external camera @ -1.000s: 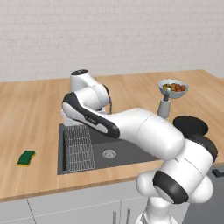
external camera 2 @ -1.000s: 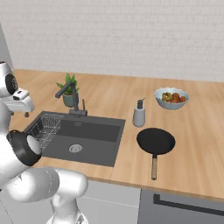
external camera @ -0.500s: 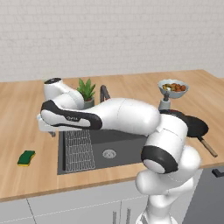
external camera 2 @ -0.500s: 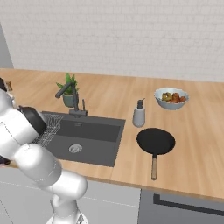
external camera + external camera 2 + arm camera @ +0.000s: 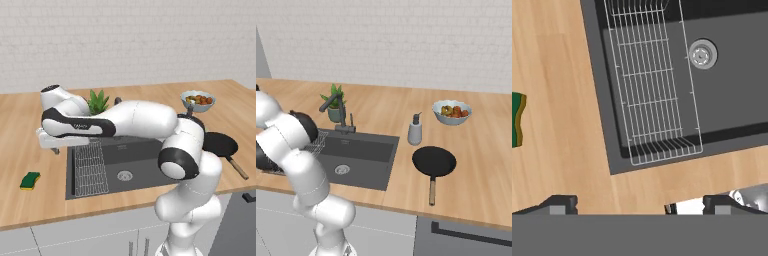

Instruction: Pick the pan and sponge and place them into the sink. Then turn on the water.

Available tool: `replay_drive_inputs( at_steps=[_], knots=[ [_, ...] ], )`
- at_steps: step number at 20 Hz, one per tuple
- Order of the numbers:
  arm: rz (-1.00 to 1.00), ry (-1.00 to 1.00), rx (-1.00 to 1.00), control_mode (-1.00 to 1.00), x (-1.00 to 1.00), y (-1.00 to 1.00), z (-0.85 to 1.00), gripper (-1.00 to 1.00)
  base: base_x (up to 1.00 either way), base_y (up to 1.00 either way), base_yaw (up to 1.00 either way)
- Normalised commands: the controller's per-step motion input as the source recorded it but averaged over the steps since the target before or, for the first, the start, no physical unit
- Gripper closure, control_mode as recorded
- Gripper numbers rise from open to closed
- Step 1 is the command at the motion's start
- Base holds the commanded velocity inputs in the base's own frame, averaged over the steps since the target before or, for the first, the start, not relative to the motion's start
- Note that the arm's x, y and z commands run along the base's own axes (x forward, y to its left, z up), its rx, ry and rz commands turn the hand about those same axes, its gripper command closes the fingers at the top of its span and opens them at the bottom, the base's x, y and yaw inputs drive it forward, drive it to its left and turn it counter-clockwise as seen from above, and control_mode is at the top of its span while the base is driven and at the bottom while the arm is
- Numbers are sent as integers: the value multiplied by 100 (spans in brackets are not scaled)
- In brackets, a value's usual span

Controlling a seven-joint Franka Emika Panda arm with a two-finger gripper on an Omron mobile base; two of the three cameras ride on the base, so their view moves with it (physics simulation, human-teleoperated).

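Hand (image 5: pixel 640 204) spread wide and holding nothing, its two dark fingertips (image 5: pixel 559 204) far apart at the bottom of the hand view, over bare worktop (image 5: pixel 557 75) just outside a corner of the sink (image 5: pixel 737 95). In the left base view the hand (image 5: pixel 54 142) hangs above the sink's left rim. Inside the dark basin lie a wire rack (image 5: pixel 652 80) along the left side and a round metal drain (image 5: pixel 702 54) to the right of it. The sponge (image 5: pixel 30 180), green side up, lies on the worktop left of the sink, apart from the hand. Farther off, right of the sink, the pan (image 5: pixel 434 162) sits on the worktop with its wooden handle toward the front edge, a soap dispenser (image 5: pixel 415 130) and a bowl of food (image 5: pixel 452 112) behind it.
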Motion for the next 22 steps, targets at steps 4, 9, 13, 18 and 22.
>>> replay_drive_inputs(
  at_steps=[4,9,13,18,22],
  knots=[
    [0,0,0,-100,2,13,-24,-100,0,0,0],
    [0,0,1,-100,5,29,-30,-100,0,0,0],
    [0,0,6,-100,5,29,-34,-100,0,0,0],
    [0,-4,4,-100,1,35,-39,-100,0,0,0],
    [-3,-2,3,-100,14,44,-29,-100,0,0,0]
  ],
)
